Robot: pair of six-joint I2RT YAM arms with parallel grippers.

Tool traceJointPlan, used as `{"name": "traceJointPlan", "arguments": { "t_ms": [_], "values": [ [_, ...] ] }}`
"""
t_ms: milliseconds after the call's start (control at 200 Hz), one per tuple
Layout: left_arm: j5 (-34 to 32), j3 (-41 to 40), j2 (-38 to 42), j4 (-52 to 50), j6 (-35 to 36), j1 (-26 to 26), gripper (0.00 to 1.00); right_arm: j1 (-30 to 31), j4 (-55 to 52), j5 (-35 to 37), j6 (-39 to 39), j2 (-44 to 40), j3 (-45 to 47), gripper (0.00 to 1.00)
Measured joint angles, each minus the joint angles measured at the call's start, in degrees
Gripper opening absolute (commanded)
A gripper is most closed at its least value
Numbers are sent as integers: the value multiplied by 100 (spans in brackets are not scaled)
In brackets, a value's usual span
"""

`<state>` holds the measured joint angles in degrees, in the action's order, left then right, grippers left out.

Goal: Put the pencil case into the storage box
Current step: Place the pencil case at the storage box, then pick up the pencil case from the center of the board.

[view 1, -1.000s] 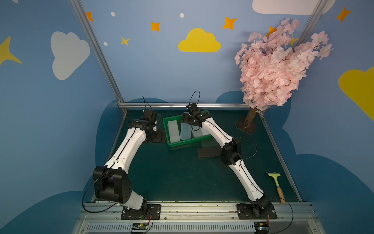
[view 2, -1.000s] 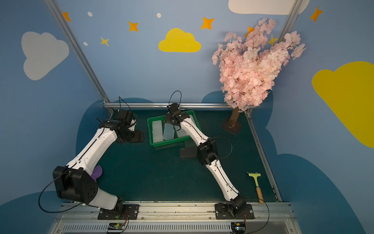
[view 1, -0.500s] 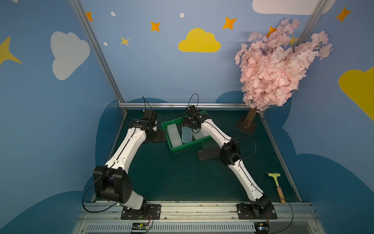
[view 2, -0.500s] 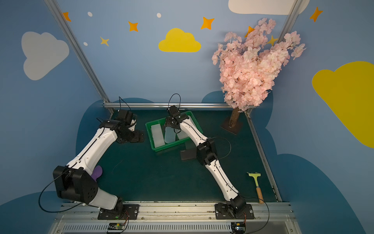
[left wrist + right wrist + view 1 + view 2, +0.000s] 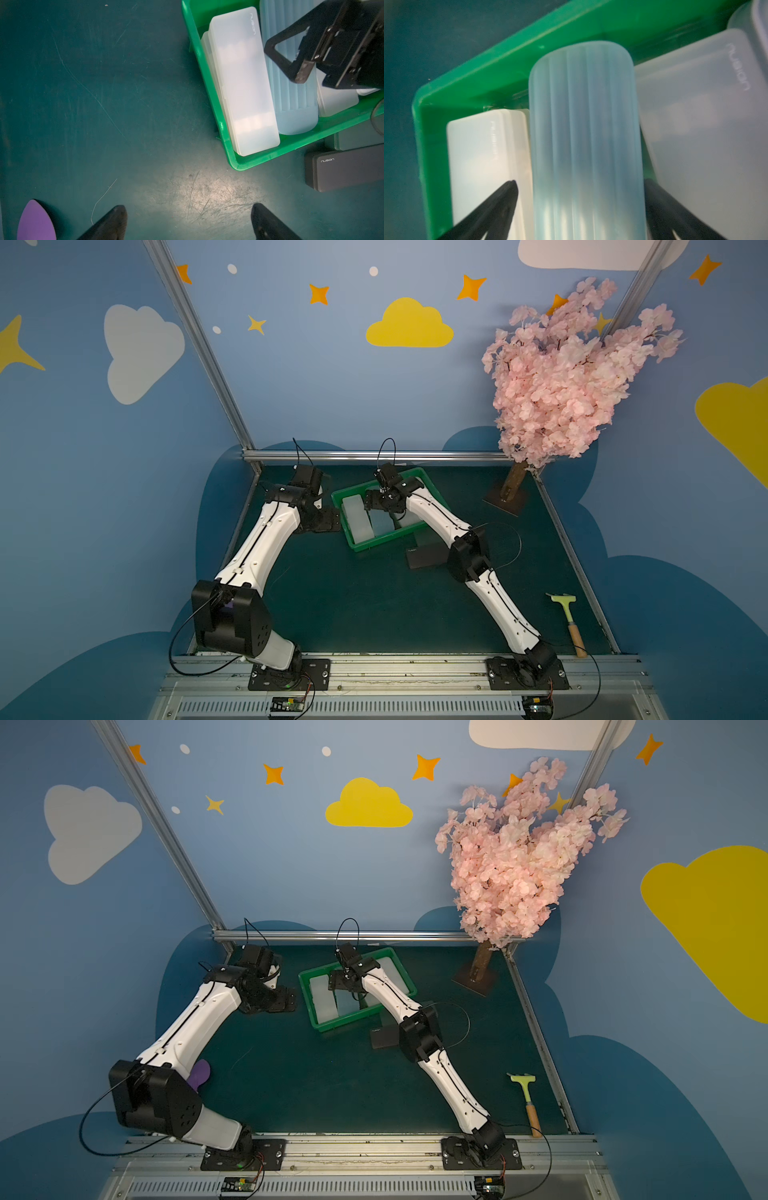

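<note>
Pencil case (image 5: 380,522), pale blue, ribbed: lies in the box (image 5: 361,548), centre of frame in both top views, between white cases (image 5: 355,517). Right gripper (image 5: 379,509) is down inside the box over it; the wrist hides the jaw gap from this angle. Left gripper (image 5: 328,520) sits just left of the box over the mat (image 5: 353,614), apart from it. Black case (image 5: 428,558) lies on the mat near the box's lower right corner. Scraper (image 5: 567,614) at lower right, pink tree (image 5: 552,377) at upper right.

Left wrist view: left fingertips (image 5: 121,209) stand wide apart over bare mat, nothing between them. Pencil case (image 5: 291,108) lies flat in the box (image 5: 291,145) with a white case (image 5: 243,83) alongside; the right gripper hangs above it. Black case (image 5: 342,168) is outside the box, near its rim. Purple item (image 5: 35,222) lies on the mat beside one fingertip.

Right wrist view: right fingers (image 5: 500,203) are spread, straddling the pencil case (image 5: 585,135). One stands clear of it, over a white case (image 5: 483,149). The other is just beside its edge; contact cannot be told. No clamp on it.
</note>
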<state>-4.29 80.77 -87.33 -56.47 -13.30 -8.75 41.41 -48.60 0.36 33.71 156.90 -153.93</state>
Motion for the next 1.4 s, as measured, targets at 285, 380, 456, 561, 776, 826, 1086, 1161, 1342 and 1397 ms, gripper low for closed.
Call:
{"name": "traceJointPlan", "arguments": {
  "t_ms": [285, 380, 456, 561, 776, 826, 1086, 1161, 1342, 1397],
  "values": [
    [9, 0, 0, -2, -2, -103, 96, 76, -50, -122, -243, -330, 699, 98],
    [4, 9, -13, -9, -4, -205, 96, 72, 13, 37, -328, -940, 1482, 99],
    [-11, 83, -79, -46, -4, -323, 96, 74, 50, 197, -435, -1510, 1967, 99],
    [-42, 214, -192, -46, -2, -549, 96, 37, 127, 426, -555, -2358, 2376, 98],
    [66, 348, -361, -22, 136, -1307, 91, -372, 352, 627, -313, -4376, 3998, 98],
    [181, 348, -426, 17, 205, -1554, 89, -531, 352, 627, -221, -4721, 4476, 98],
    [1016, 538, -1320, 503, 678, -2935, 86, -1132, 11, 796, 70, -5775, 6662, 98],
    [1156, 800, -1759, 619, 835, -3215, 87, -1233, -111, 813, 127, -6076, 7042, 98],
    [1215, 1545, -2723, 800, 1176, -3499, 91, -1598, -238, 824, 245, -6951, 7608, 98],
    [1209, 1720, -2929, 817, 1274, -3517, 93, -1720, -243, 820, 251, -7173, 7744, 98]
  ]
}}
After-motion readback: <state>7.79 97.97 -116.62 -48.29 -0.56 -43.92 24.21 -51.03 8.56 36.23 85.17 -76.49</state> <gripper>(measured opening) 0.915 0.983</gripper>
